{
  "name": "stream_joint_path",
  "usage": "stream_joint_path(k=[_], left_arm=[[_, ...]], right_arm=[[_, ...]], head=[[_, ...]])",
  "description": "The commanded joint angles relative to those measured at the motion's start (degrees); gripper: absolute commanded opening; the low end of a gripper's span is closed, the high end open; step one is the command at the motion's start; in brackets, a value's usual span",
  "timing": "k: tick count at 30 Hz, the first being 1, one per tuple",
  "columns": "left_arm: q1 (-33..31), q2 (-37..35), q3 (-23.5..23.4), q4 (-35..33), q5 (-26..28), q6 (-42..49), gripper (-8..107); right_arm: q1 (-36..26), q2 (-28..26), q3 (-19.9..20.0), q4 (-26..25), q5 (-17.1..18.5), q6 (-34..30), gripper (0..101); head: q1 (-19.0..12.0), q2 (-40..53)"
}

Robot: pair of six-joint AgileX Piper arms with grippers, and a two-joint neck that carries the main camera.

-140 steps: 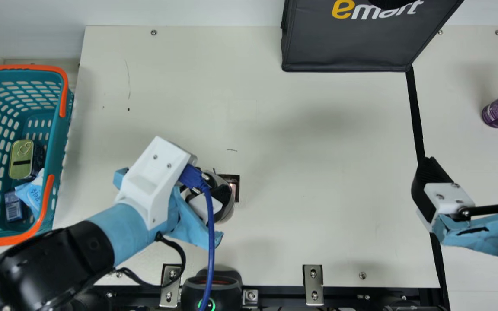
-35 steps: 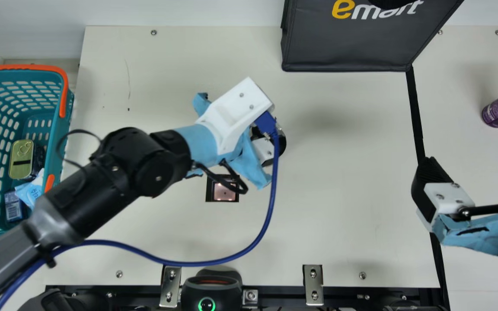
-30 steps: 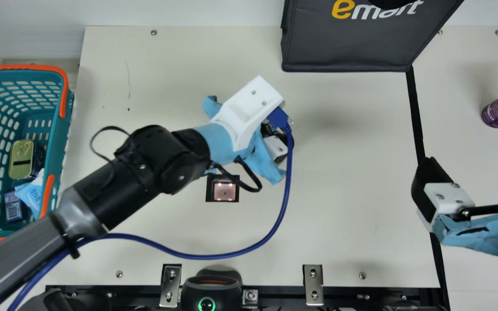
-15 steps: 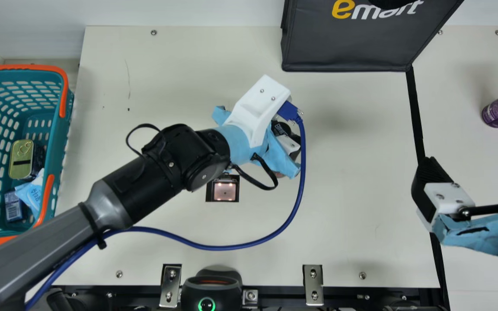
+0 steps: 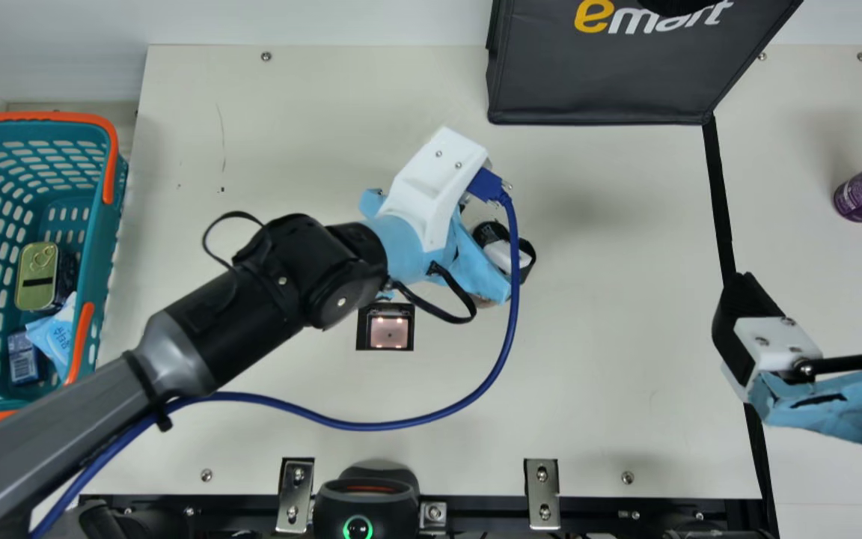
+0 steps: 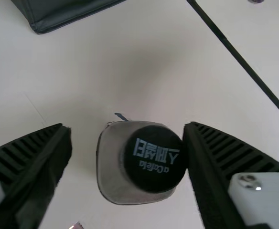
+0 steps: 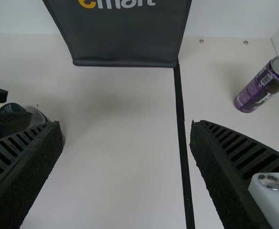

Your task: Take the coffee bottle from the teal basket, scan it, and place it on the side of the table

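Coffee bottle (image 6: 144,160), left claw (image 5: 494,227) seemingly around.

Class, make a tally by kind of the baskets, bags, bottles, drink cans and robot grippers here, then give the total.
Baskets: 1, teal basket
Bags: 1, dark bag
Bottles: 1, coffee bottle
Drink cans: 1, purple can
Grippers: 2, left gripper and right gripper
Total: 6

Black-capped coffee bottle (image 6: 137,162), upright on table (image 5: 610,337), orange-handled teal basket (image 5: 99,251)
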Motion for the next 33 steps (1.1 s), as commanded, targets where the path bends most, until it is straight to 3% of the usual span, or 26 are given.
stream_joint_path(k=[1,4,12,18,25,33], left_arm=[[0.7,-1.3,0.5,-3.7,-0.1,1.2,82],[2.3,-3.7,1.8,-8.3,0.0,3.4,90],[8.8,-12.0,7.3,-19.0,1.5,10.5,90],[15.5,-19.5,12.5,-22.0,3.4,15.9,90],[25.5,-28.3,17.1,-20.1,6.9,18.6,90],[34.9,-37.9,18.7,-9.2,11.2,15.5,90]], right_arm=[[0.0,0.0,0.0,0.0,0.0,0.0,95],[0.0,0.0,0.0,0.0,0.0,0.0,95],[0.0,0.0,0.0,0.0,0.0,0.0,95],[0.0,0.0,0.0,0.0,0.0,0.0,95],[0.0,0.0,0.0,0.0,0.0,0.0,95],[0.0,0.0,0.0,0.0,0.0,0.0,95]], head=[[-1.7,0.2],[-1.7,0.2],[-1.7,0.2],[-1.7,0.2],[-1.7,0.2],[-1.7,0.2]])
